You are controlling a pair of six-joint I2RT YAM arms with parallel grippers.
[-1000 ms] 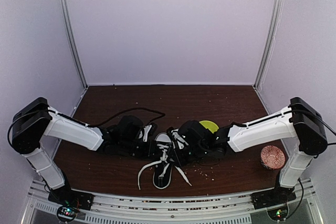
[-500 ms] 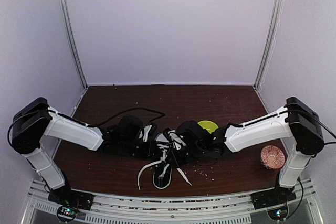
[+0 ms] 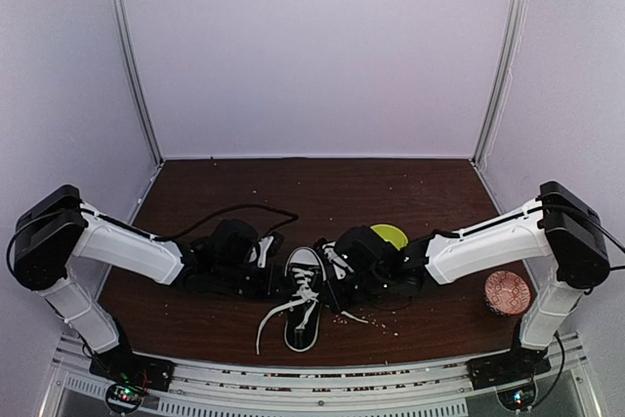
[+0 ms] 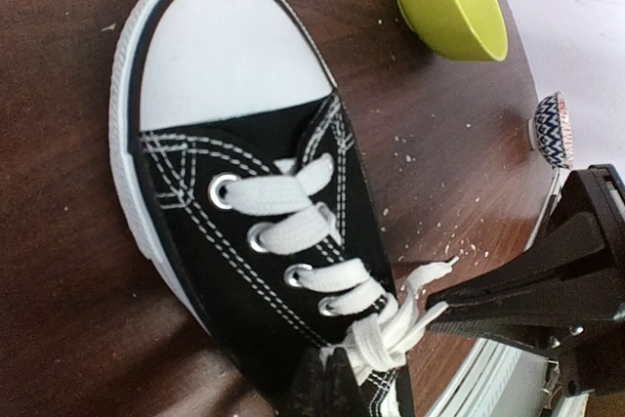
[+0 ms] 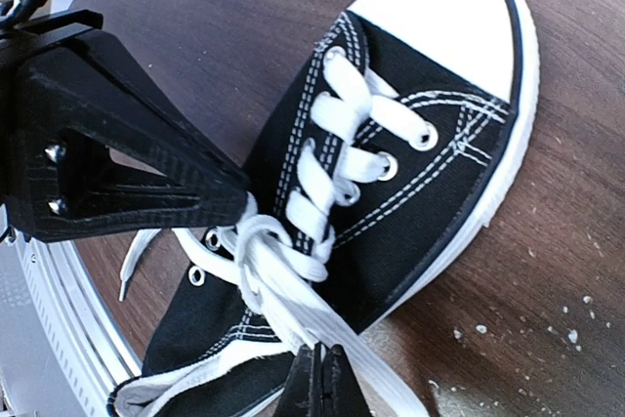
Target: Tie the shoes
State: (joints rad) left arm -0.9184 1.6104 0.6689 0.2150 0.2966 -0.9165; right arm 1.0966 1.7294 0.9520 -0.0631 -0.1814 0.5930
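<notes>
The black sneaker (image 3: 303, 317) with a white toe cap lies near the table's front edge, toe pointing away. Its white laces are crossed into a knot over the tongue (image 4: 430, 324). My left gripper (image 3: 276, 278) is at the shoe's left side; in the left wrist view (image 4: 327, 383) its fingertips are shut on a lace at the knot. My right gripper (image 3: 332, 278) is at the shoe's right side; in the right wrist view (image 5: 322, 383) it is shut on a lace strand (image 5: 361, 339) running from the knot. Loose lace ends (image 3: 266, 321) trail on the table.
A yellow-green bowl (image 3: 391, 234) sits behind the right gripper. A patterned bowl (image 3: 507, 292) stands at the right near the arm's base. A black cable (image 3: 244, 208) loops behind the left arm. Crumbs (image 3: 386, 308) are scattered on the brown table.
The two grippers have drawn apart sideways, left to the left and right to the right, pulling the crossed laces tighter over the shoe. The shoe has stayed in place.
</notes>
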